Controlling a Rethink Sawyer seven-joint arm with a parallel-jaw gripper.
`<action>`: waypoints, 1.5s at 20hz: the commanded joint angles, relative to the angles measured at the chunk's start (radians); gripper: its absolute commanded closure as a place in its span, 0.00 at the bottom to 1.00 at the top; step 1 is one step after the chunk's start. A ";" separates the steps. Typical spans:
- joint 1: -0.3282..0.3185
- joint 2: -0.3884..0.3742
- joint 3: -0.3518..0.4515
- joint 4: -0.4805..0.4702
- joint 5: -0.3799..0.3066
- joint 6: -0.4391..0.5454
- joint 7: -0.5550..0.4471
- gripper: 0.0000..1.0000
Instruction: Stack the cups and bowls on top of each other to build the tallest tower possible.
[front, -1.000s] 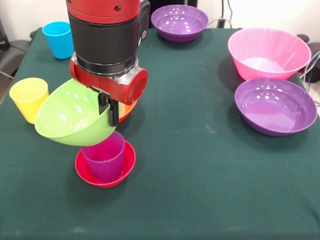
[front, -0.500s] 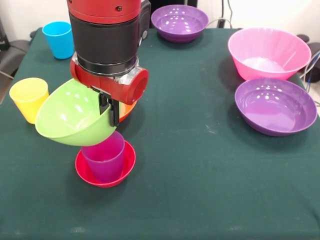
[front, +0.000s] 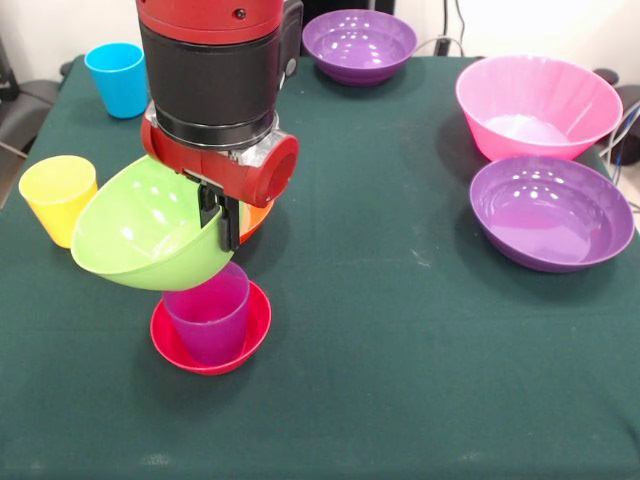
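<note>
gripper (front: 218, 222) clamped on rim of lime green bowl (front: 140, 235), bowl tilted | purple cup (front: 210, 310) in small red bowl (front: 210, 345) just below | yellow cup (front: 58, 195) beside bowl's far edge

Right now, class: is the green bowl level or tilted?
Tilted: the green bowl, gripped at its rim, faces sideways above the purple cup.

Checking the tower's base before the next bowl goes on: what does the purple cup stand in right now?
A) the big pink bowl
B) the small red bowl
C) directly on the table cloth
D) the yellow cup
B: the purple cup stands upright inside the small red bowl, whose rim rings its base.
</note>
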 joint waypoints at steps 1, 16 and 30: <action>-0.008 -0.022 0.092 0.083 -0.063 -0.018 -0.243 1.00; -0.012 -0.020 0.096 0.081 -0.067 -0.016 -0.238 1.00; -0.014 -0.014 0.098 0.090 -0.072 -0.038 -0.228 1.00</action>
